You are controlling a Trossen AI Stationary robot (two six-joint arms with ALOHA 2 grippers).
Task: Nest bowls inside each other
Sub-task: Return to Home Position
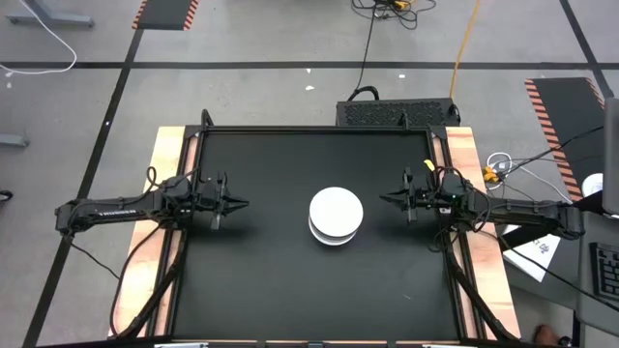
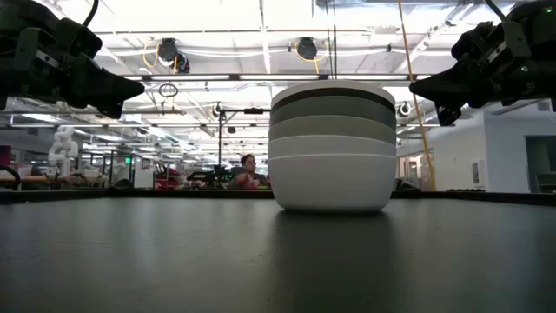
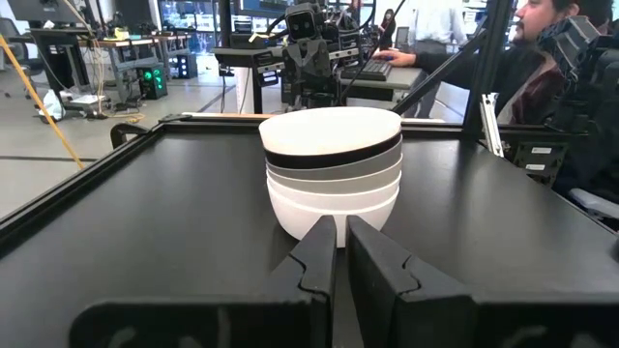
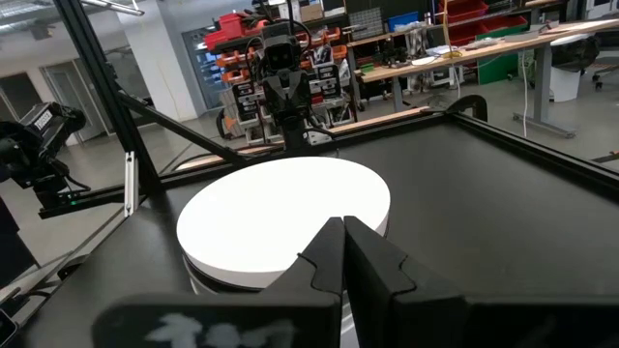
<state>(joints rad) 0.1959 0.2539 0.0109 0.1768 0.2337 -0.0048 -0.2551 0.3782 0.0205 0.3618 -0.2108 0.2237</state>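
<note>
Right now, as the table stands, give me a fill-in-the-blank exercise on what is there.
The small round plastic-looking bowls form one nested ___ on the black table.
The top bowl is ___.
The bowl just beneath it is ___.
The jaws of the left arm and the right arm are ___, holding nothing.
Missing words: stack; white; black; shut.

Grey floor point(image 1: 261, 39) (black tape lines point(image 1: 290, 65)) — bright ceiling lights point(image 2: 191, 13) overhead.

Six nested bowls point(image 2: 331, 148), three white, two grey, one black, and two arms point(image 1: 116, 208) point(image 1: 527, 207).
</note>
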